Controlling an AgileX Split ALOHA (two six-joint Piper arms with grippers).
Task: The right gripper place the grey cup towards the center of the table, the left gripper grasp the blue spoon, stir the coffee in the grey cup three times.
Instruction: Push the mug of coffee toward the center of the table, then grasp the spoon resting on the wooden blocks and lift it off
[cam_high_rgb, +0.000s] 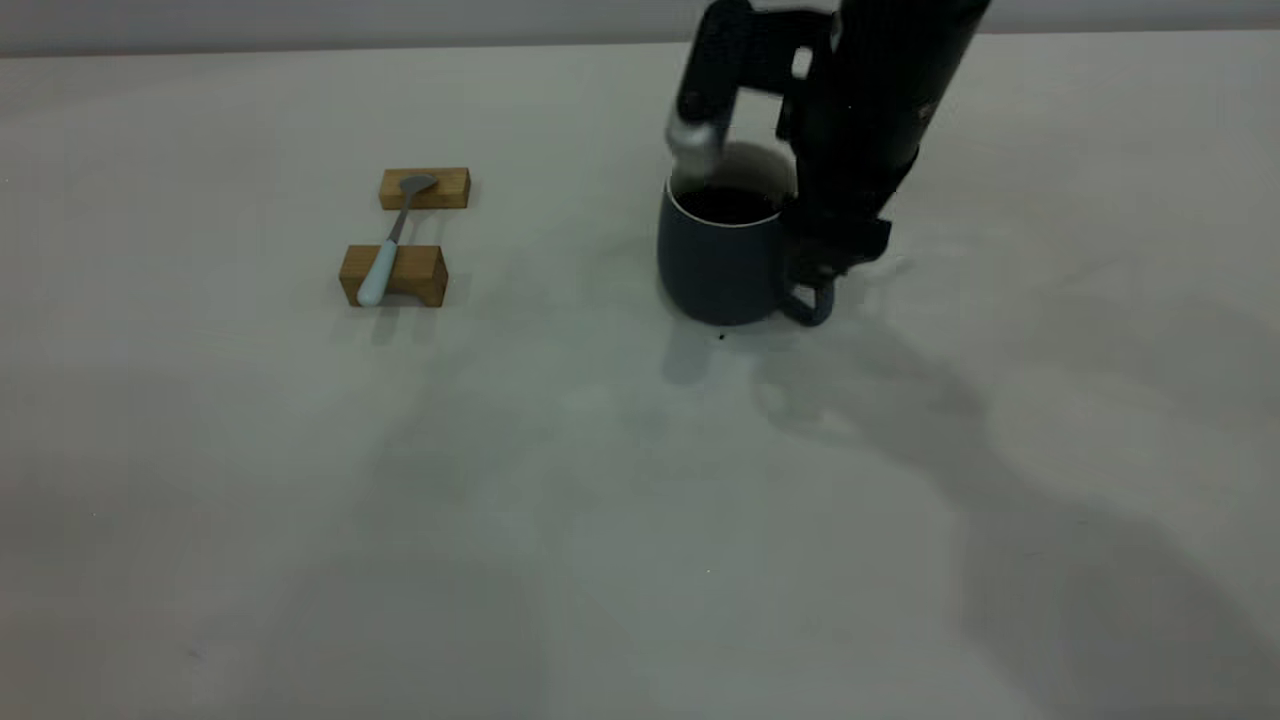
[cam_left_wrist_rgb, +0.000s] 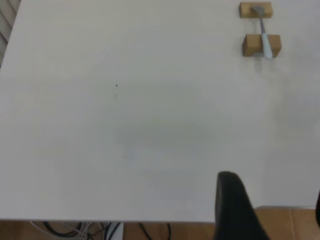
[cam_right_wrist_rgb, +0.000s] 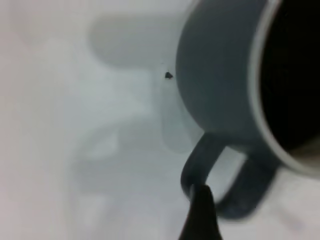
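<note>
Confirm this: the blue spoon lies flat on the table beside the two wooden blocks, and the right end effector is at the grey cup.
Not quite. The blue spoon rests across the two wooden blocks, bridging them, as the exterior view shows. The right end effector is indeed at the grey cup.

Brown floor (cam_left_wrist_rgb: 290, 222), pale wall (cam_high_rgb: 300, 22)

The right arm reaches down from 1 o'clock, its hand (cam_high_rgb: 755, 210) spread wide, one silver-padded finger (cam_high_rgb: 694, 143) raised. The left hand (cam_left_wrist_rgb: 235, 210) shows two dark fingers.
</note>
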